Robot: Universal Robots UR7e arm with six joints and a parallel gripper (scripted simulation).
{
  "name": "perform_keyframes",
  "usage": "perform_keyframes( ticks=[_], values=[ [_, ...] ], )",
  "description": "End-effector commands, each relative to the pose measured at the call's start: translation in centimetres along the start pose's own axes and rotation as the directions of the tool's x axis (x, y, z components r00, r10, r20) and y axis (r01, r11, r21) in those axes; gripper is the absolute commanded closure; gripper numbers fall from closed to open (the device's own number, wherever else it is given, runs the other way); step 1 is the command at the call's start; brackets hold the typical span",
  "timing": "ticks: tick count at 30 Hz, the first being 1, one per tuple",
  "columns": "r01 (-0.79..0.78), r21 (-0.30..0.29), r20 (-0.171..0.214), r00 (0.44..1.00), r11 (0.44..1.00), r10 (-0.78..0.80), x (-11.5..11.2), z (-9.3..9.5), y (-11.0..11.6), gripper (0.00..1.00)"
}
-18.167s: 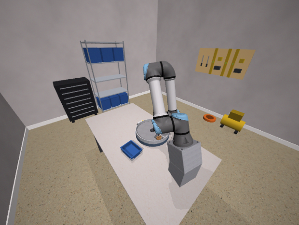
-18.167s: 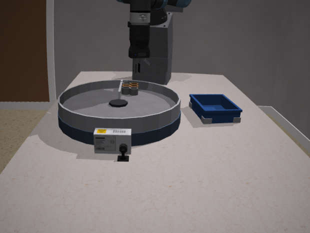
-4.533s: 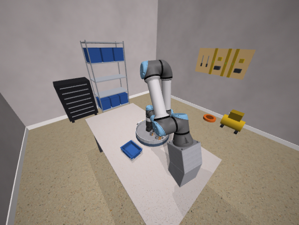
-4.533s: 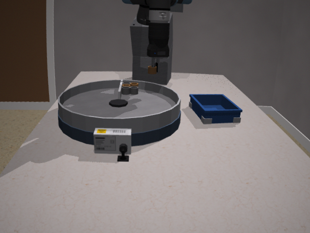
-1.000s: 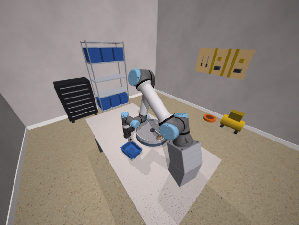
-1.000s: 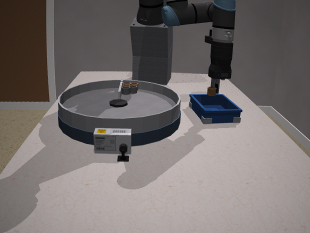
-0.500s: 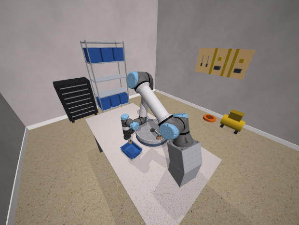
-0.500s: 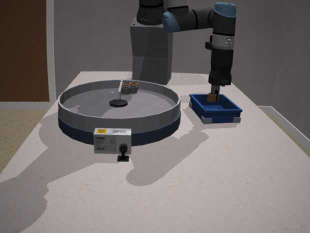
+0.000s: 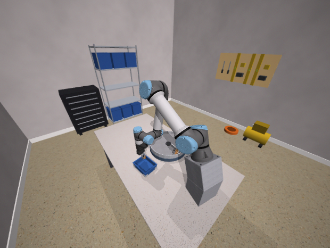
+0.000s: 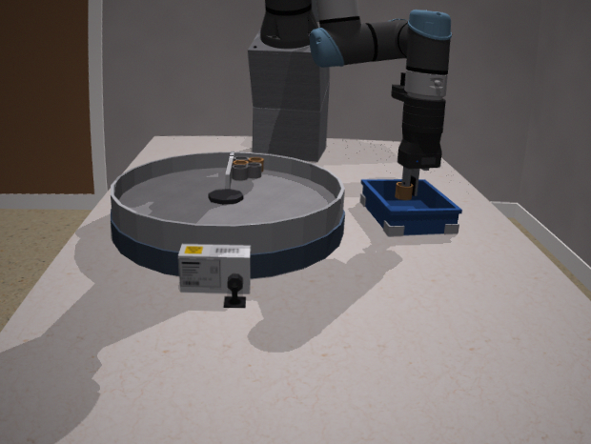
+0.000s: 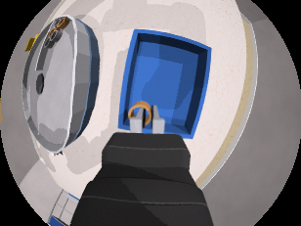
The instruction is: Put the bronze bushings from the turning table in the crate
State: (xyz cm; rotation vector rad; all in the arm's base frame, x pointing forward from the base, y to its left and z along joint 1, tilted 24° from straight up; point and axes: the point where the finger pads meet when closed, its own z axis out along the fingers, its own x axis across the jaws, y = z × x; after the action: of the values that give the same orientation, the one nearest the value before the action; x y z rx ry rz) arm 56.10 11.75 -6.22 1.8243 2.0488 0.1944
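While your black two-finger gripper is pinching an orange-brown, ring-shaped bronze bushing inside the blue rectangular crate, seemingly above its floor, two more bronze ones are apparently awaiting transfer.

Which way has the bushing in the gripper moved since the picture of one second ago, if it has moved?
Yes: the bronze bushing moved down, from above the crate's rim to inside the crate.
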Motion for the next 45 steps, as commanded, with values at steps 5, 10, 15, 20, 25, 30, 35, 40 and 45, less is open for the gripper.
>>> perform_keyframes(
  ticks=[5, 10, 15, 20, 25, 30, 35, 40, 45],
  values=[
    [0.000, -0.002, 0.000, 1.000, 1.000, 0.000, 0.0, 0.1, 0.1, 1.00],
    [0.000, -0.002, 0.000, 1.000, 1.000, 0.000, 0.0, 0.1, 0.1, 1.00],
    [0.000, -0.002, 0.000, 1.000, 1.000, 0.000, 0.0, 0.7, 0.1, 1.00],
    [0.000, -0.002, 0.000, 1.000, 1.000, 0.000, 0.0, 0.9, 0.1, 1.00],
    [0.000, -0.002, 0.000, 1.000, 1.000, 0.000, 0.0, 0.9, 0.1, 1.00],
    [0.000, -0.002, 0.000, 1.000, 1.000, 0.000, 0.0, 1.2, 0.1, 1.00],
    [0.000, -0.002, 0.000, 1.000, 1.000, 0.000, 0.0, 1.7, 0.1, 1.00],
    [0.000, -0.002, 0.000, 1.000, 1.000, 0.000, 0.0, 1.7, 0.1, 1.00],
    [0.000, -0.002, 0.000, 1.000, 1.000, 0.000, 0.0, 1.7, 0.1, 1.00]
  ],
)
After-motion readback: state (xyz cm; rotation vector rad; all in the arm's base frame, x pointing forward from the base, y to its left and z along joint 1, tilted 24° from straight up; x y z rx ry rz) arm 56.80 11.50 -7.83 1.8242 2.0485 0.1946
